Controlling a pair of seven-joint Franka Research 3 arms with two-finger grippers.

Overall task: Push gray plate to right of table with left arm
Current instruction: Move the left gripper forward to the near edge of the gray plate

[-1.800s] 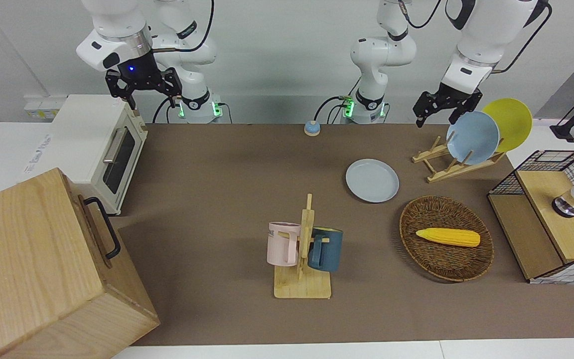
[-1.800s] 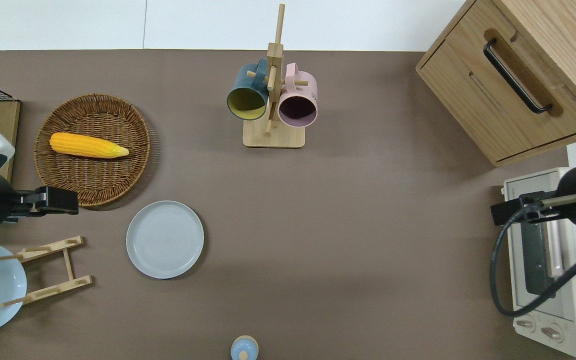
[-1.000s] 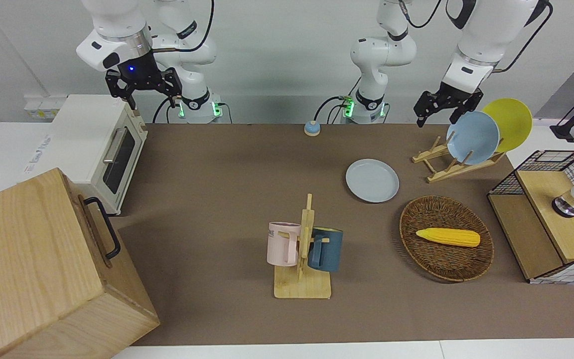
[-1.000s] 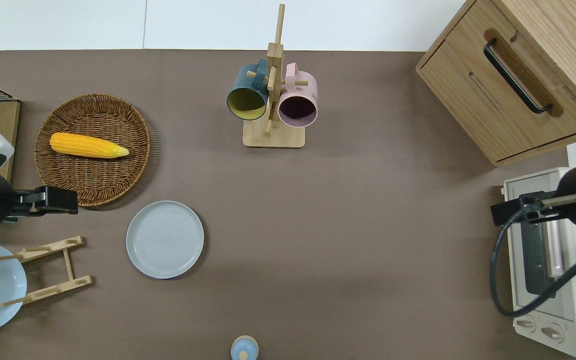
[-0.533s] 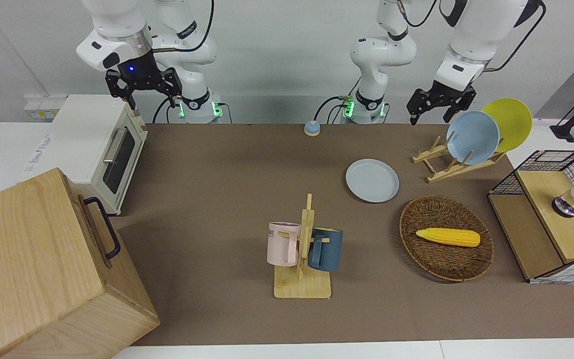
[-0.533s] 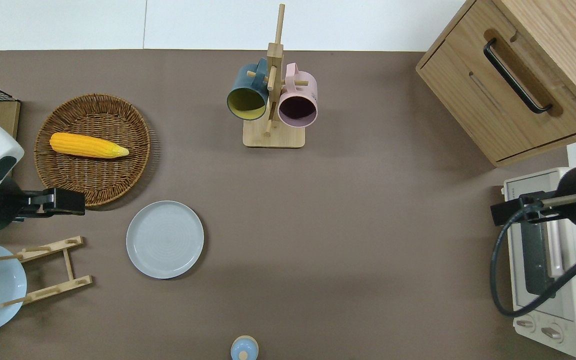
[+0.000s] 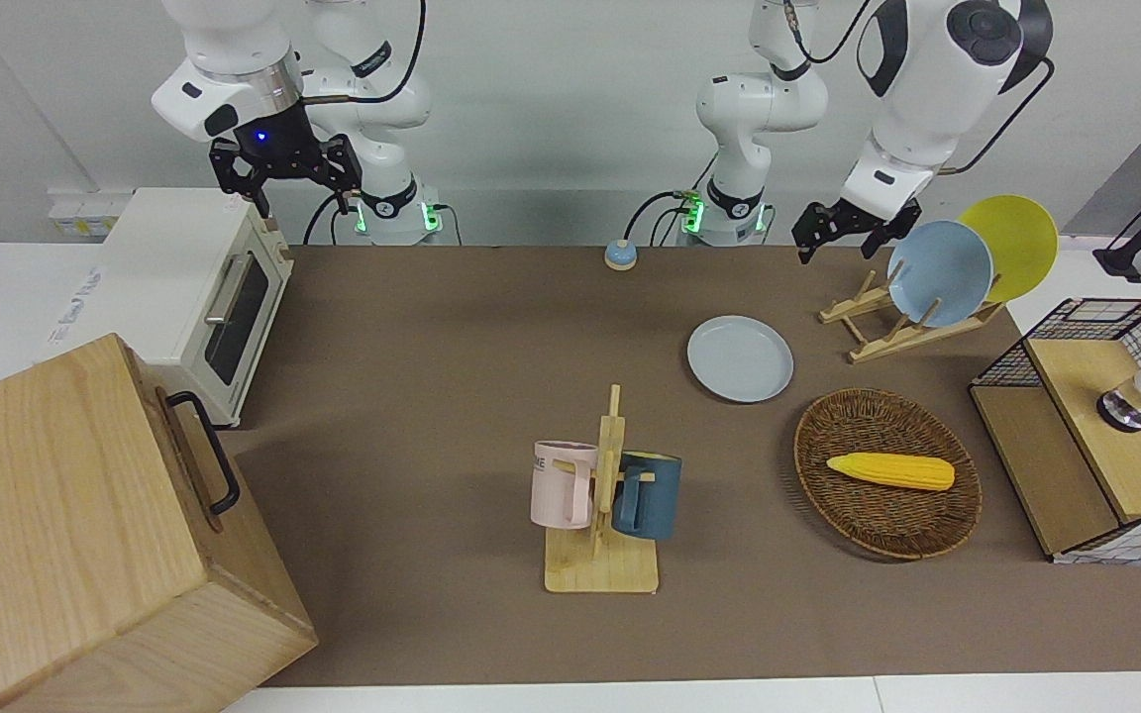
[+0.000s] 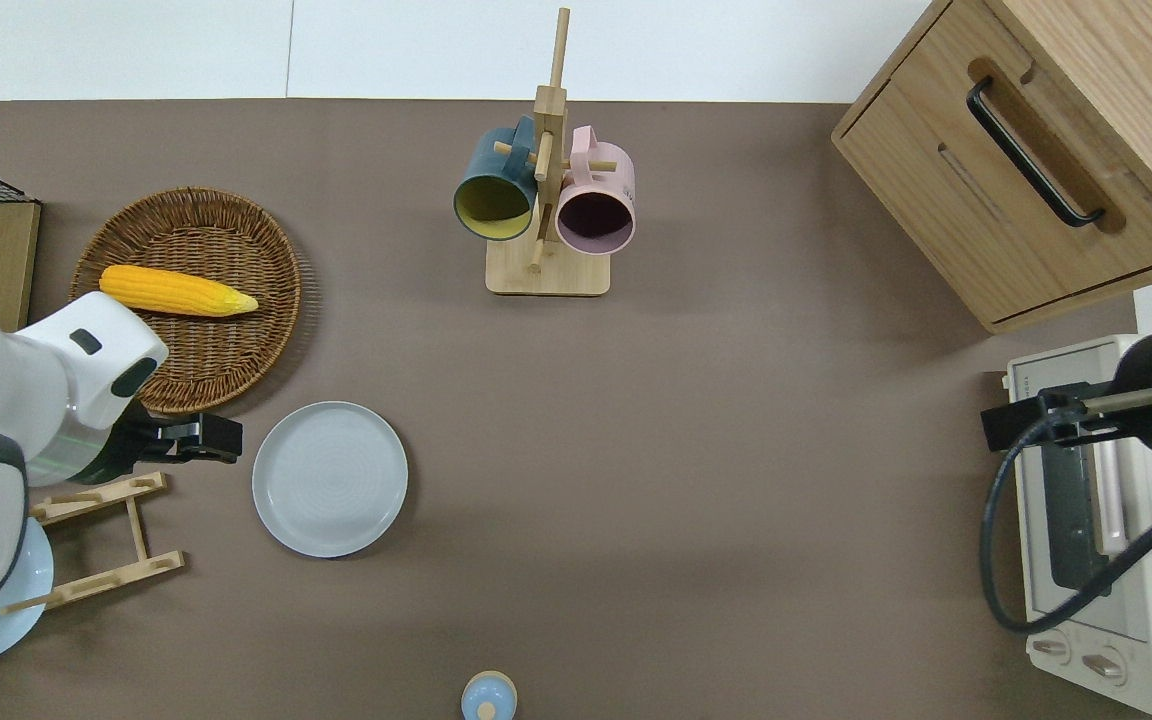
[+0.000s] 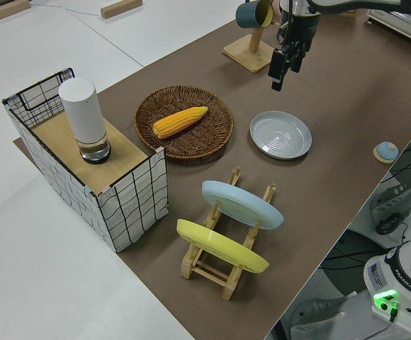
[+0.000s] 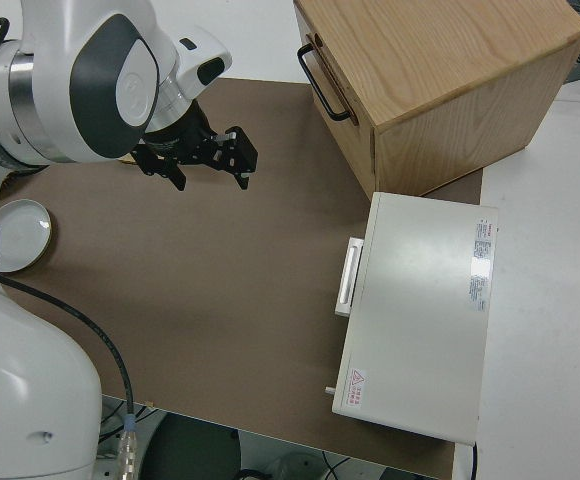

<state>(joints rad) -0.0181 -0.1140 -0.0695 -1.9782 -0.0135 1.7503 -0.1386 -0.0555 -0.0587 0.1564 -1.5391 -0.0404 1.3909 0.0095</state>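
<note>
The gray plate [image 7: 740, 358] lies flat on the brown table [image 7: 432, 327], between the mug rack and the dish rack; it also shows in the overhead view [image 8: 330, 478] and the left side view [image 9: 280, 134]. My left gripper [image 7: 836, 238] is open and empty, up in the air. In the overhead view it [image 8: 221, 440] is over the table just beside the plate's rim, toward the left arm's end, between the basket and the dish rack. It also shows in the left side view [image 9: 280, 69]. My right gripper [image 7: 301, 193] is open and parked.
A wicker basket [image 8: 236, 330] holds a corn cob [image 8: 176, 290]. A wooden dish rack [image 7: 887, 322] holds a sky-blue plate [image 7: 939, 272] and a yellow plate [image 7: 1021, 238]. A mug rack [image 8: 548, 200], wooden cabinet [image 8: 1026, 160], toaster oven [image 7: 194, 297], wire crate [image 7: 1095, 426] and small blue knob [image 7: 620, 255] stand around.
My left arm has swung toward the middle of the table, bringing its gripper from over the basket's edge to just beside the gray plate. The plate and right arm have not moved.
</note>
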